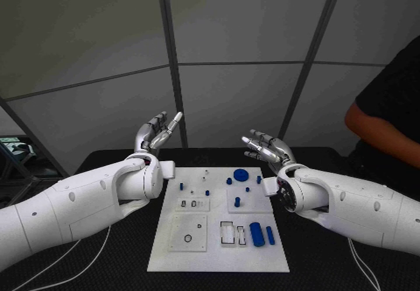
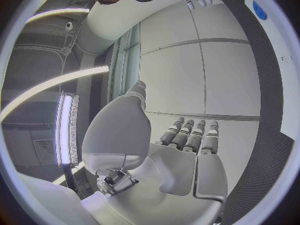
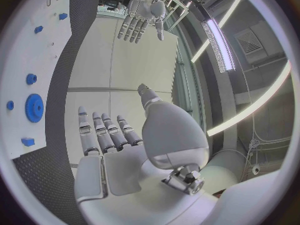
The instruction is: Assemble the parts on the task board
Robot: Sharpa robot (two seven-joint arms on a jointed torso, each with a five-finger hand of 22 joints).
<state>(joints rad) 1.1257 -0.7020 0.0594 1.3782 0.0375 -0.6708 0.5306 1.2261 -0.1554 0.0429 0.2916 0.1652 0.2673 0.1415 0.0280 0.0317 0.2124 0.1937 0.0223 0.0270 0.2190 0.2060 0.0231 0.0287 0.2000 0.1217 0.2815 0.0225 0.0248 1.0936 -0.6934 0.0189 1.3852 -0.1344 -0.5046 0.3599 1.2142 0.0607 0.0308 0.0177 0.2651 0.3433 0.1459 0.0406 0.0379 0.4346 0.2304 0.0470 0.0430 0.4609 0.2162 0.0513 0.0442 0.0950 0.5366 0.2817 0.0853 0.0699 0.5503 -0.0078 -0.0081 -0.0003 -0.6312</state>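
The white task board (image 1: 219, 257) lies in the middle of the black table. Small blue parts stand or lie on it: a gear (image 1: 241, 175) near the far edge, a thick cylinder (image 1: 257, 234) and a slimmer bar (image 1: 270, 236) toward the front, a peg (image 1: 237, 202) at the centre. My left hand (image 1: 158, 133) is raised above the board's far left corner, fingers straight and apart, holding nothing. My right hand (image 1: 265, 148) hangs above the far right corner, likewise spread and empty. The right wrist view shows the gear (image 3: 34, 107) and my right hand (image 3: 109, 135). My left hand (image 2: 187, 140) is seen from behind.
A person in a black top (image 1: 394, 121) stands at the table's far right, arm near the edge. Cables (image 1: 96, 248) run over the table on both sides of the board. Grey wall panels rise behind the table.
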